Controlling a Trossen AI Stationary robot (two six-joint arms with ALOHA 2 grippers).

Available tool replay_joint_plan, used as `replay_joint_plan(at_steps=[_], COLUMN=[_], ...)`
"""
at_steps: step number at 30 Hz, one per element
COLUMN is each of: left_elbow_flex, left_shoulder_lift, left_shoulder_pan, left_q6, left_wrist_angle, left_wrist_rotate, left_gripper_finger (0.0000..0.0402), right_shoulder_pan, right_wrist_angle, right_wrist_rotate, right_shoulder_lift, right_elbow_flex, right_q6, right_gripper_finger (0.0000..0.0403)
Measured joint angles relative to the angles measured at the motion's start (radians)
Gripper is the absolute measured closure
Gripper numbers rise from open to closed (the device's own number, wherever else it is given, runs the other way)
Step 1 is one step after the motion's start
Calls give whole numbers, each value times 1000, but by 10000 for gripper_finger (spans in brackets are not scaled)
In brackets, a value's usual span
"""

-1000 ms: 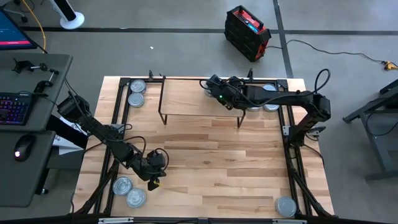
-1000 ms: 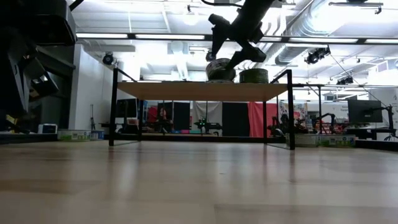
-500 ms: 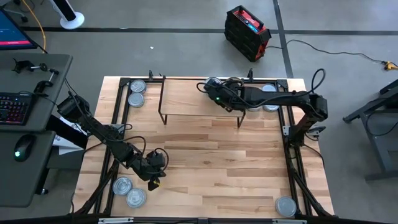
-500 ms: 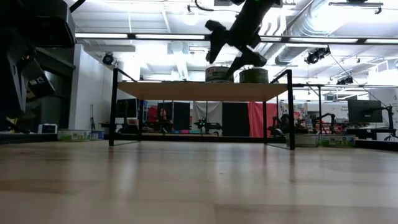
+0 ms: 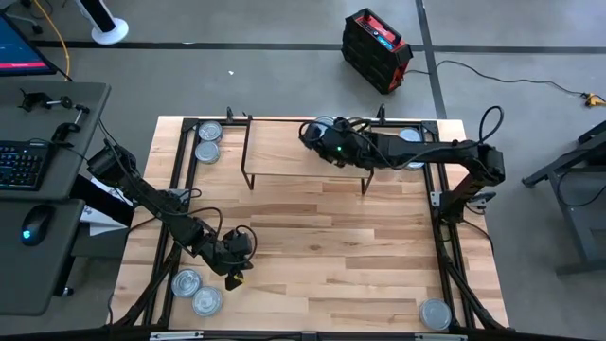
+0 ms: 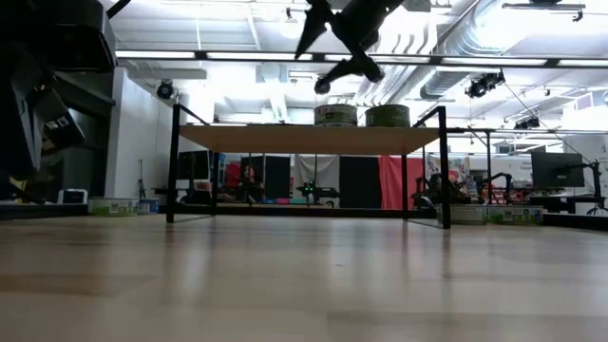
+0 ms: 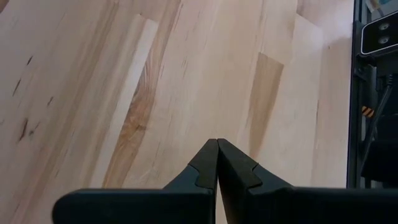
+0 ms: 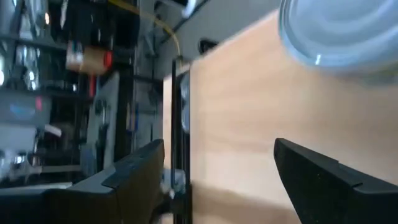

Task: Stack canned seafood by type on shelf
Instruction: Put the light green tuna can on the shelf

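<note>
While the left gripper (image 5: 235, 275) sits low over the near-left part of the table (image 5: 322, 246), its fingers (image 7: 211, 165) are pressed together with nothing between them. Just nearer and to its left lie two silver-lidded tins (image 5: 198, 292) side by side. One more tin (image 5: 435, 314) rests alone at the near-right corner. Farther back stands the shelf (image 6: 309, 139), a pale board on black wire legs. Two tins on the shelf (image 6: 361, 115) sit side by side toward its right end. Above them hangs the right gripper (image 6: 332, 43), lifted clear of the tins, its fingers (image 8: 323, 180) spread wide apart and holding nothing. At the far-left corner of the table two further tins (image 5: 208, 140) sit close together beside the shelf.
</note>
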Motion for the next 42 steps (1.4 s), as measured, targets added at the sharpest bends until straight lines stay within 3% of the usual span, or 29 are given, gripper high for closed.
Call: replay_joint_plan(at_steps=[9, 13, 17, 20, 23, 27, 35, 38, 42], left_elbow_flex=[0, 0, 0, 0, 0, 0, 0, 0, 0], left_shoulder_lift=[0, 0, 0, 0, 0, 0, 0, 0, 0], left_shoulder_pan=[51, 55, 57, 64, 73, 86, 99, 99, 99], left_q6=[-24, -38, -37, -37, -38, -49, -82, -82, -100], left_wrist_angle=[9, 22, 28, 29, 29, 29, 29, 29, 30], left_wrist_rotate=[0, 0, 0, 0, -1, 0, 0, 1, 1], left_gripper_finger=[401, 401, 401, 401, 401, 401, 401, 401, 401], right_shoulder_pan=[-39, -22, 45, 135, 265, 467, 835, 904, 860], right_wrist_angle=[1, 24, -106, -299, -557, -798, -1102, -1170, -1218], right_wrist_rotate=[14, -87, -196, -217, -220, -228, -433, -431, -321], right_shoulder_lift=[36, 11, -37, -52, -56, -56, -56, -56, -80], right_elbow_flex=[0, 18, 57, 60, 60, 32, 29, 28, 8], right_q6=[-11, -226, -374, -379, -297, -31, 562, 656, 619], right_gripper_finger=[109, 109, 109, 109, 109, 109, 109, 110, 129])
